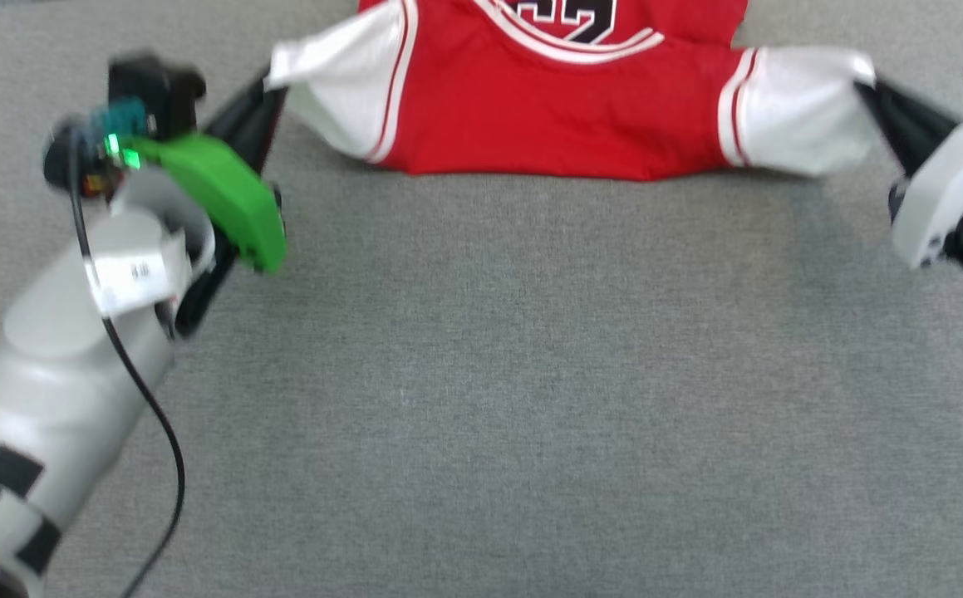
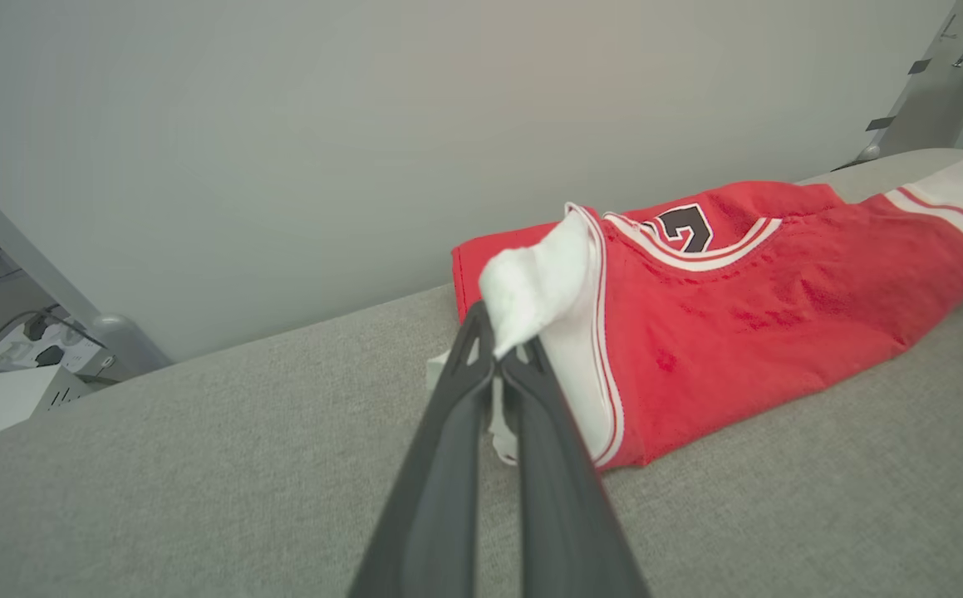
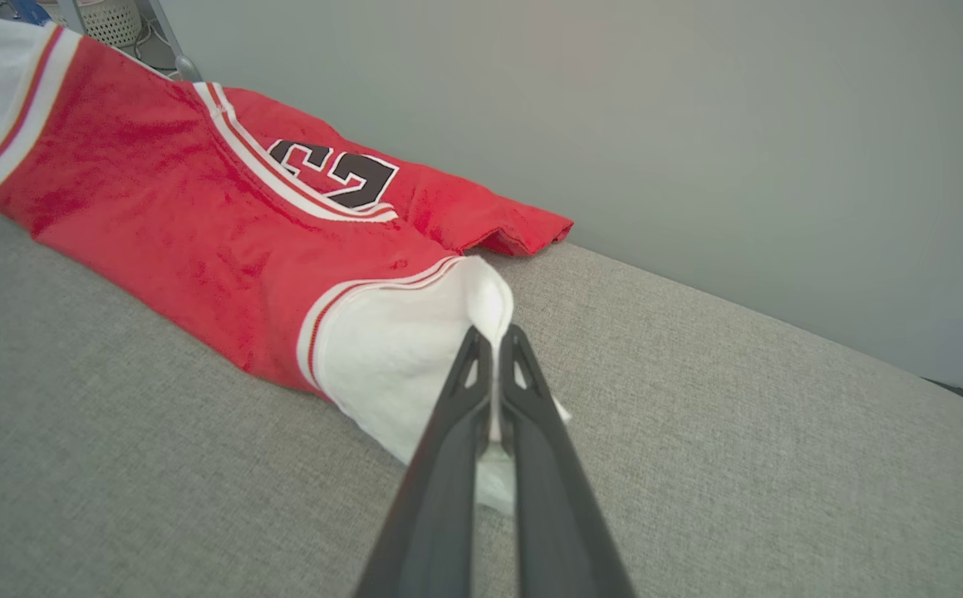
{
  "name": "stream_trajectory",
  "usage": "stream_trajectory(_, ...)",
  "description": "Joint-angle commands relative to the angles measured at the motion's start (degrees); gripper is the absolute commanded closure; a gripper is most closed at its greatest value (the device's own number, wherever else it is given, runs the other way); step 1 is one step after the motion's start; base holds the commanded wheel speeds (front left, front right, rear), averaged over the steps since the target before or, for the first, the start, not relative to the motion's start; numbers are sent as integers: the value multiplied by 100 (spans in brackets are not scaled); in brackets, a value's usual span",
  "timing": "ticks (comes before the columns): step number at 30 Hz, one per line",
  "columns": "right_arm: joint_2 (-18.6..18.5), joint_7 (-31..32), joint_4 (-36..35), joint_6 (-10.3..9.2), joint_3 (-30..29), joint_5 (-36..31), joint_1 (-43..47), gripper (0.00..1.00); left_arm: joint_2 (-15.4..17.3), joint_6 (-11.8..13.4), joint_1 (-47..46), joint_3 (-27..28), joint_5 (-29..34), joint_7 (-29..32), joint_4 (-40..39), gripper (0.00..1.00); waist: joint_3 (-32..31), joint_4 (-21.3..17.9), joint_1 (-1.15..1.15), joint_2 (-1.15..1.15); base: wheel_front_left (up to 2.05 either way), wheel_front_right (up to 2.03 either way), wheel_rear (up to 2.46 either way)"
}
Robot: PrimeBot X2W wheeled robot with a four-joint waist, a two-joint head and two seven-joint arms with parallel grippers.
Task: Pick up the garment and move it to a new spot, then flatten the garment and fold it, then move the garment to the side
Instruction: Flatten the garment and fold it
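Both pinched shut; left claw (image 1: pixel 272 85); right claw (image 1: pixel 865 88)

Red garment (image 1: pixel 547 116) with white sleeves lies stretched sideways on grey cloth.

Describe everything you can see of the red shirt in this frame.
The shirt is a red jersey of soft, fuzzy-looking fabric with white short sleeves, red-and-white striped trim at sleeves and neck, and black white-outlined numerals. It lies on the grey cloth surface, body seemingly doubled over, sleeves pulled out sideways. The left tool is shut on one sleeve's end and the right tool on the other.
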Motion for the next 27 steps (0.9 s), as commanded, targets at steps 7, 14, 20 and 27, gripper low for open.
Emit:
stream_trajectory(7, -373, -289, -347, -4, 51, 329, 1497, 100, 227, 262, 2084, 713, -49, -34, -624, 100, -1103, 123, 0, 0, 0, 0, 0)
stream_trajectory(14, -655, -498, -578, -4, -296, 572, 2934, 100, 340, 416, 3526, 989, 57, -34, -952, 100, -1546, 136, 0, 0, 0, 0, 0)
stream_trajectory(20, -701, -587, -799, -4, -734, 628, 4201, 100, 304, 683, 4555, 1511, -23, -34, -1306, 100, -1808, 86, 0, 0, 0, 0, 0)
stream_trajectory(27, -673, -442, -1237, -4, -1715, 762, 5975, 100, 263, 908, 5837, 1987, 132, -34, -1704, 100, -1985, 113, 0, 0, 0, 0, 0)
